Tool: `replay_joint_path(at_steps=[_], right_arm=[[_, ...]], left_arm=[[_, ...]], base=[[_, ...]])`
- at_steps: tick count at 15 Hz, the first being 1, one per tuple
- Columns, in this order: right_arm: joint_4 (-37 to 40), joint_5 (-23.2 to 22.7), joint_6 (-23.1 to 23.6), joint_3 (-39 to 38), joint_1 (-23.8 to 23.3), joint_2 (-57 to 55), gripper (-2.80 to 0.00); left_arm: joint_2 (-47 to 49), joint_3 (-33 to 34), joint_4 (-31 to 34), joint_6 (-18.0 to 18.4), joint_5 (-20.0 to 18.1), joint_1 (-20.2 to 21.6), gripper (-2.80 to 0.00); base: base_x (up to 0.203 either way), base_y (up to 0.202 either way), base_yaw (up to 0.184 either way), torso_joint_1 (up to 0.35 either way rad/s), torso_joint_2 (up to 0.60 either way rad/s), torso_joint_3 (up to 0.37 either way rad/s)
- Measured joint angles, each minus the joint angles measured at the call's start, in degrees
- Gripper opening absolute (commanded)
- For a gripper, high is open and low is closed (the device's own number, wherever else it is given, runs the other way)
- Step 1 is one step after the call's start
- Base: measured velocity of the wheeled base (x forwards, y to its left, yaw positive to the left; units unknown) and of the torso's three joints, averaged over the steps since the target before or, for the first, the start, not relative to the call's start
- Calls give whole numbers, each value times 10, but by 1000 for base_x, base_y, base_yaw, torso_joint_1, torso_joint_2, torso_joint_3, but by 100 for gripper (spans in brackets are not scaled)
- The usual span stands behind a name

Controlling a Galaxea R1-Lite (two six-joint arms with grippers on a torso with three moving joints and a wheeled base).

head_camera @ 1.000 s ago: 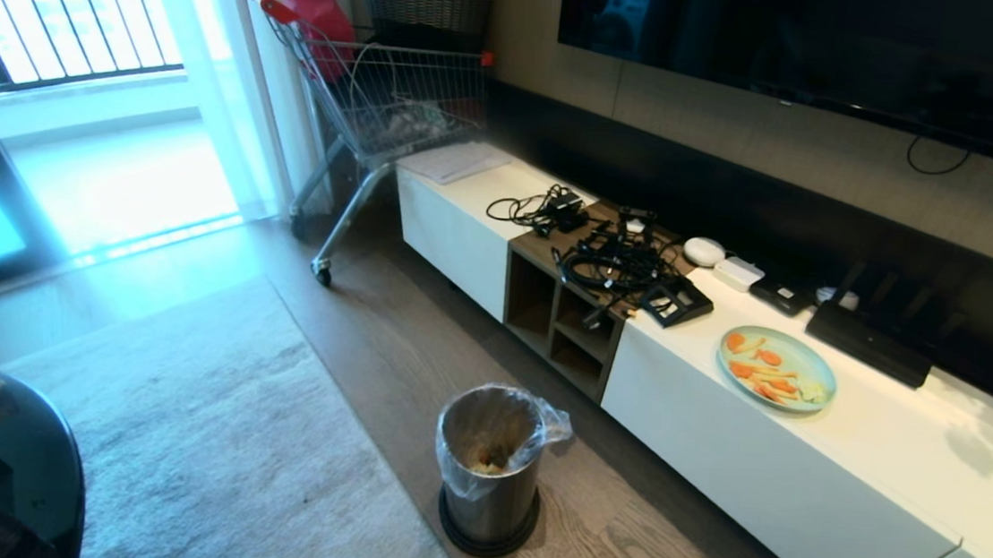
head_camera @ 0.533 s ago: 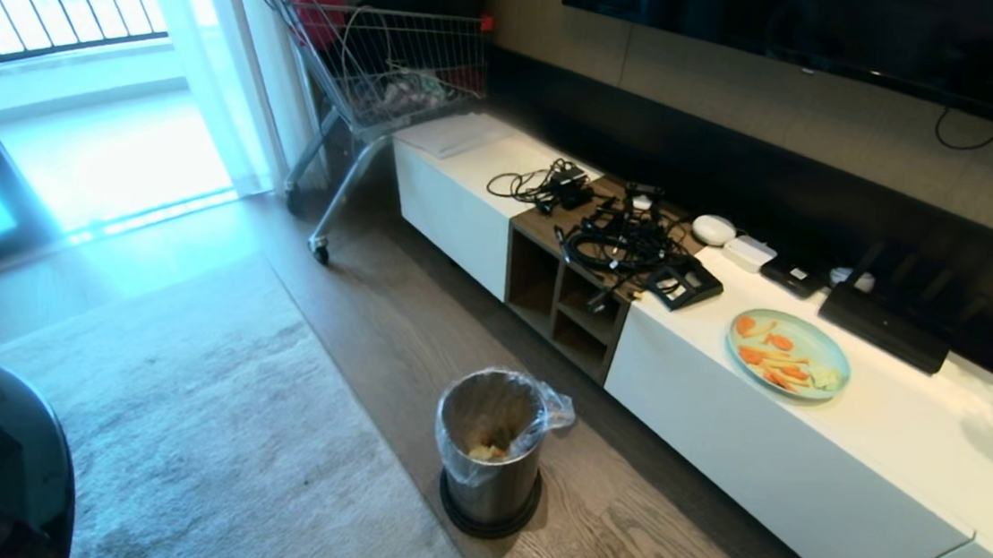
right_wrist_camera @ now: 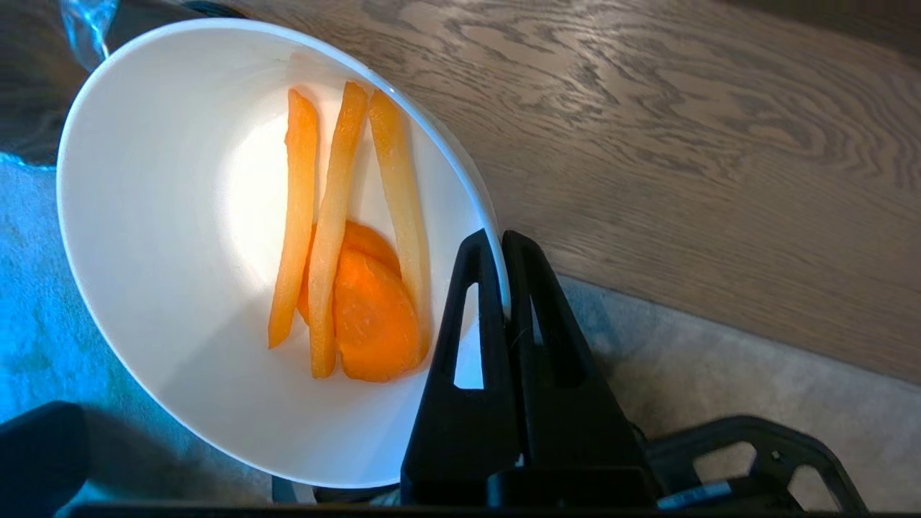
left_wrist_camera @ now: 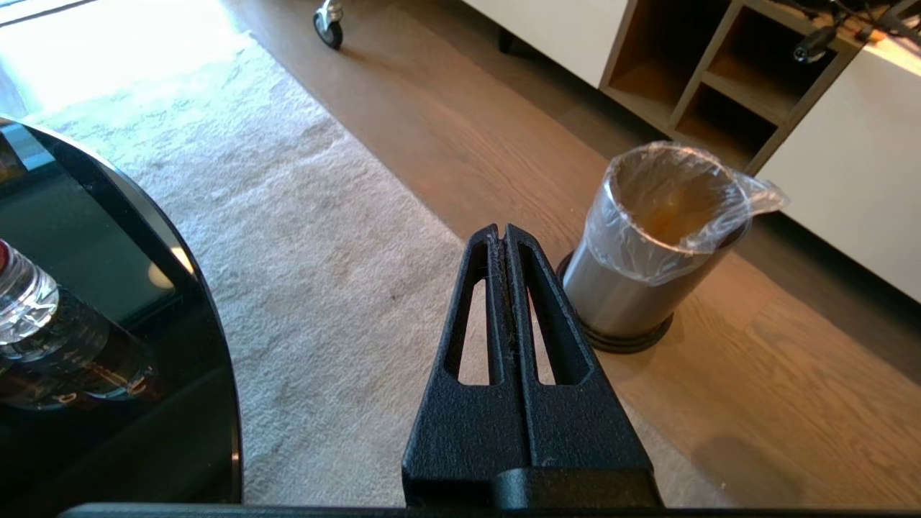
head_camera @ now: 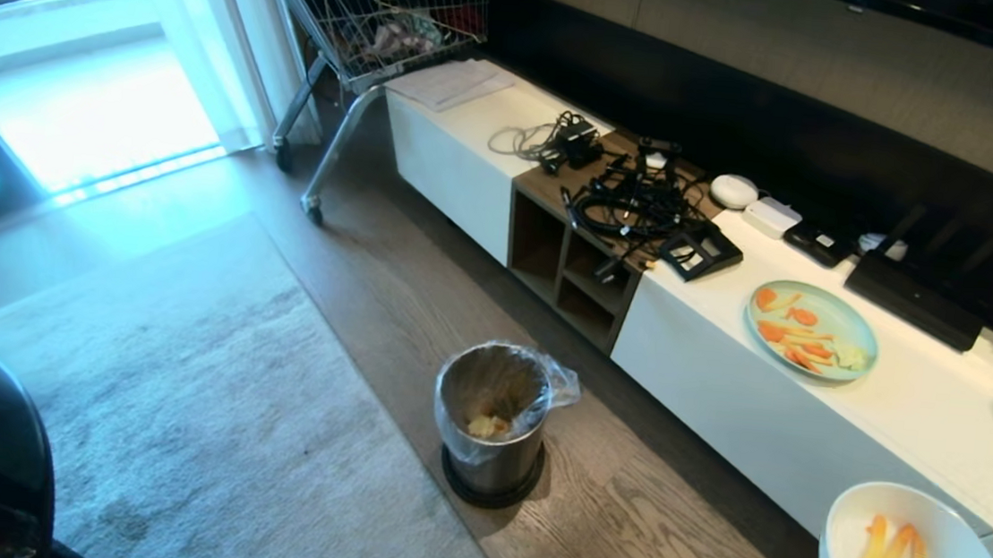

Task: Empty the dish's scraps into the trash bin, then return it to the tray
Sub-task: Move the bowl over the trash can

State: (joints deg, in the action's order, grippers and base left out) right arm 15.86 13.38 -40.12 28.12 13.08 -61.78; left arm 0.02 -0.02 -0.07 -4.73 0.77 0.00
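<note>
Jaws pinching dish (right_wrist_camera: 180, 216) rim; trash bin (head_camera: 491, 422) beside white cabinet (head_camera: 762, 428).

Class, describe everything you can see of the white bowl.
The white bowl is round, deep and glossy, like glazed ceramic. It is held in the air over the wooden floor, tilted. The right tool is shut on its rim. Inside lie three pale orange strips and round carrot slices, resting against the lower wall.
</note>
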Motion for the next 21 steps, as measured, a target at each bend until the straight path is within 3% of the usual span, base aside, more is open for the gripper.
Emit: replay_joint_path(at_steps=[12, 21], right_arm=[[-158, -1, 3, -15, 64, -64, -280], [-166, -1, 24, -12, 74, -89, -280]], left_arm=[[0, 0, 0, 0, 0, 0, -280], [0, -1, 0, 0, 0, 0, -280]], base=[[0, 0, 0, 2, 2, -199], [0, 0, 0, 2, 1, -198]])
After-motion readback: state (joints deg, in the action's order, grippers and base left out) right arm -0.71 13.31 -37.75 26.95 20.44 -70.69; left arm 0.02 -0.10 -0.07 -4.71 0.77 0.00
